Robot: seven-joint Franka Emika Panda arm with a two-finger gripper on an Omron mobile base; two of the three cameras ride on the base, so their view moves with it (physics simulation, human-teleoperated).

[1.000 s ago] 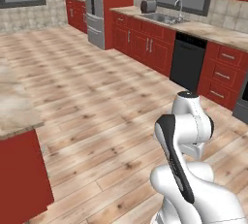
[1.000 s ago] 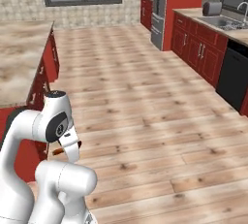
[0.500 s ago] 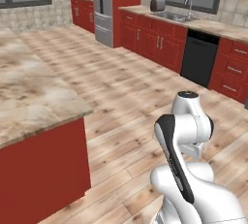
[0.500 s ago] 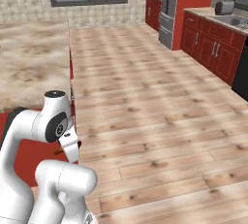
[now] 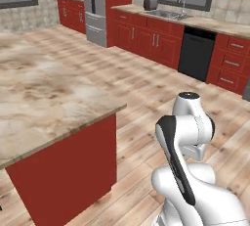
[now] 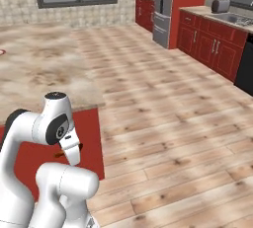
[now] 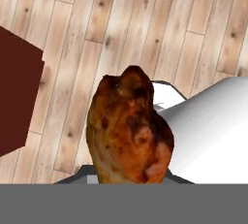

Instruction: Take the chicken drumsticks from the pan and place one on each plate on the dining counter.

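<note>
We hold one chicken drumstick (image 7: 130, 130) in our jaws, shut tight on it, above the wooden floor (image 7: 121, 29). The drumstick hides our finger tips. The counter (image 5: 44, 98) is close by.

fridge (image 5: 95, 10), sink (image 5: 167, 14), perhaps toaster (image 5: 150, 3)

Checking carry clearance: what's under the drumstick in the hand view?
Under the drumstick lies wood plank floor, with a red cabinet corner to one side. The drumstick covers the jaws holding it and the floor directly beneath it.
</note>
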